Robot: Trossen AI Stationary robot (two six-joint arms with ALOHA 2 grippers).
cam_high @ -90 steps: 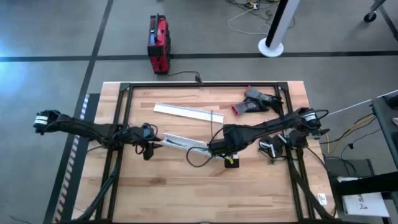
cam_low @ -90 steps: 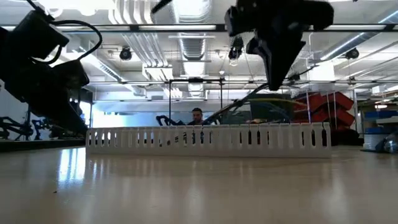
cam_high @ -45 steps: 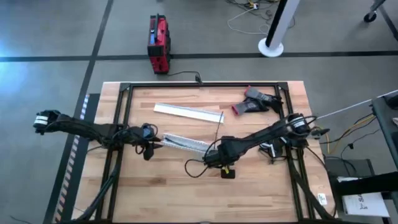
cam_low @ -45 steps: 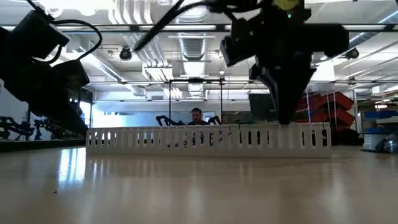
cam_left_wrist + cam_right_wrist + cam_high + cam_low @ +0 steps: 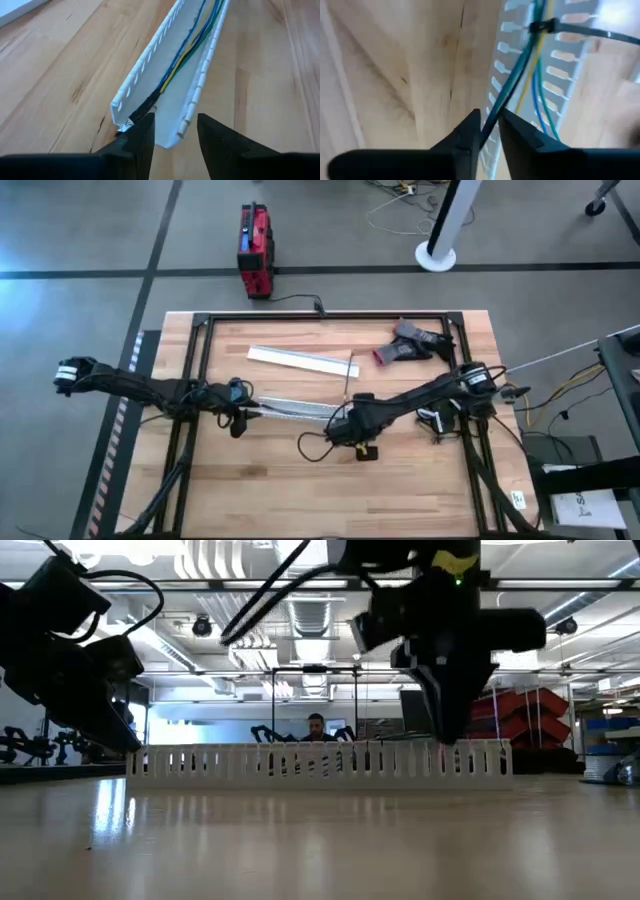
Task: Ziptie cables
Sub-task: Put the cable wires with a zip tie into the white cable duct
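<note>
A white slotted channel (image 5: pixel 290 409) lies mid-table, running left to right. The cables (image 5: pixel 185 45), blue, yellow, green and dark, lie inside it. The black ziptie (image 5: pixel 580 31) is looped round the cables, its head on the bundle and its tail sticking out toward the far edge (image 5: pixel 347 385). My left gripper (image 5: pixel 175 130) is open at the channel's left end, one finger beside the cables' dark end. My right gripper (image 5: pixel 338 425) is shut on the cables at the channel's right end. My left gripper's finger (image 5: pixel 142 132) lies against the cables' dark end; whether it touches cannot be told. My right gripper pinches a dark-green strand of the cables (image 5: pixel 492 117) between its two fingers, a little way from the ziptie's head. It comes from above, pointing down (image 5: pixel 447 735). The strand runs straight from the fingers into the channel.
A second white strip (image 5: pixel 300 360) lies farther back. A pair of red and black gloves lies at the far right. A black cord loop (image 5: pixel 312 445) and a small yellow and black piece are parts of my right arm. Black frame rails (image 5: pixel 200 380) border the table.
My right gripper has come down to the channel's right end and then gone a little toward the table's left edge. The channel has slid a short way toward the left edge, staying flat on the table.
</note>
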